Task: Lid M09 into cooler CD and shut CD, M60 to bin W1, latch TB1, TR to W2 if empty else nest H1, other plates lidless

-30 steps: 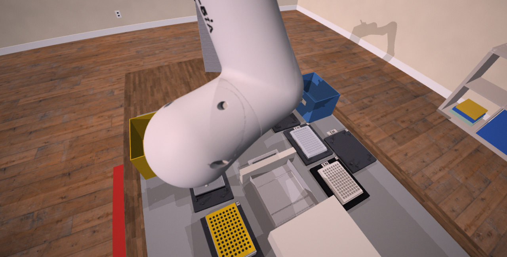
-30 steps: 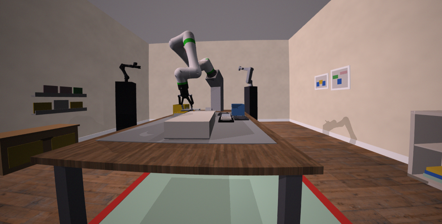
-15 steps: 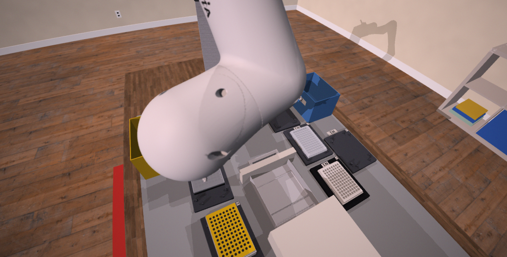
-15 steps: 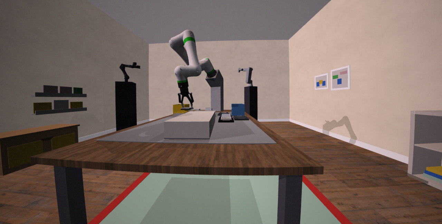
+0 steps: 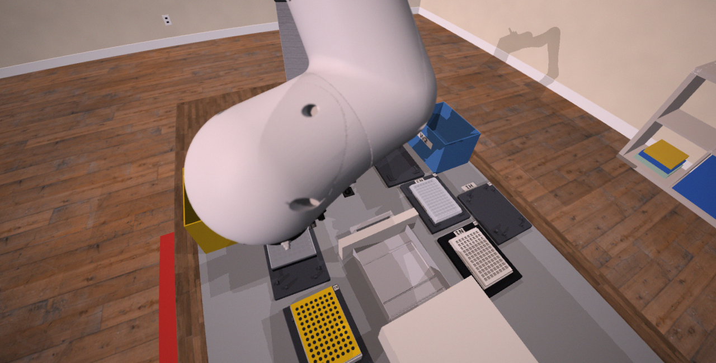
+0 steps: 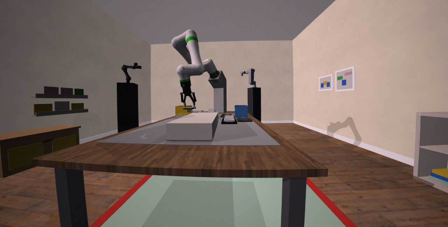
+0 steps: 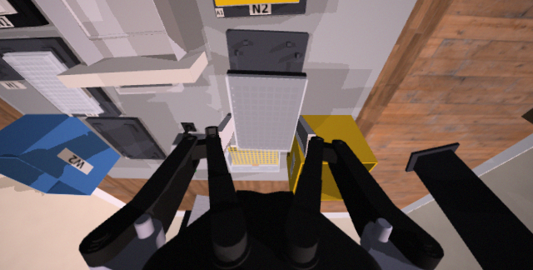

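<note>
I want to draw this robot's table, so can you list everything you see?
Held plate: one, pale top with black edge, over an empty nest.
Other plates: two, white, in nests beside the drawer.
Tip rack: one, yellow, nest N2.
Tip box: one, clear with yellow inside, by the yellow bin.
Bins: two, yellow and blue, far end.
Empty nests: three, dark.
Drawer: one, pale, open, middle.
Cooler: one, cream, near end.
Arm: one, white.
Fingers: two, black, shut on the held plate.
</note>
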`<state>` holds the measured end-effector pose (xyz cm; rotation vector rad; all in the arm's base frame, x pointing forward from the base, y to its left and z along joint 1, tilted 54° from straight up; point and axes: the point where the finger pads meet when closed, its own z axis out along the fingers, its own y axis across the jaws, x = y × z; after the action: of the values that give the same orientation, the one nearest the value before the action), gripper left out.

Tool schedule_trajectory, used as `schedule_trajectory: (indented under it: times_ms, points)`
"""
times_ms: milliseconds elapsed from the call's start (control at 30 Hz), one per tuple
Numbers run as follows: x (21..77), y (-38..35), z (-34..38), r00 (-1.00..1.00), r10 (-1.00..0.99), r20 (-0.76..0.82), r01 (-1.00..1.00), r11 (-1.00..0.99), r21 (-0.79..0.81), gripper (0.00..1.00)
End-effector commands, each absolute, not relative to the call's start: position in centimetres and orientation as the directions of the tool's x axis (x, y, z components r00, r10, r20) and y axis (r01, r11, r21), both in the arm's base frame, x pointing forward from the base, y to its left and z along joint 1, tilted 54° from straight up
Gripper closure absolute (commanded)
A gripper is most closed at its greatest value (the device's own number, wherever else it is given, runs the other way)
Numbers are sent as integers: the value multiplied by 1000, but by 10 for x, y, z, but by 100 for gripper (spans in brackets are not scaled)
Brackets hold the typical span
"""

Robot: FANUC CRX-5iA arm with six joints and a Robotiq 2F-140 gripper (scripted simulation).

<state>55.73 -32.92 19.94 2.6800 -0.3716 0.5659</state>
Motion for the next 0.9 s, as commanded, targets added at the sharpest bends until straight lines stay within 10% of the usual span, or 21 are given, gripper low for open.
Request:
schedule_trajectory:
  times_ms: [0,867]
  points:
    - [554,-327,202,884,-176,433,-327,-895,304,100]
    - [533,-313,221,884,-176,433,-327,-895,304,100]
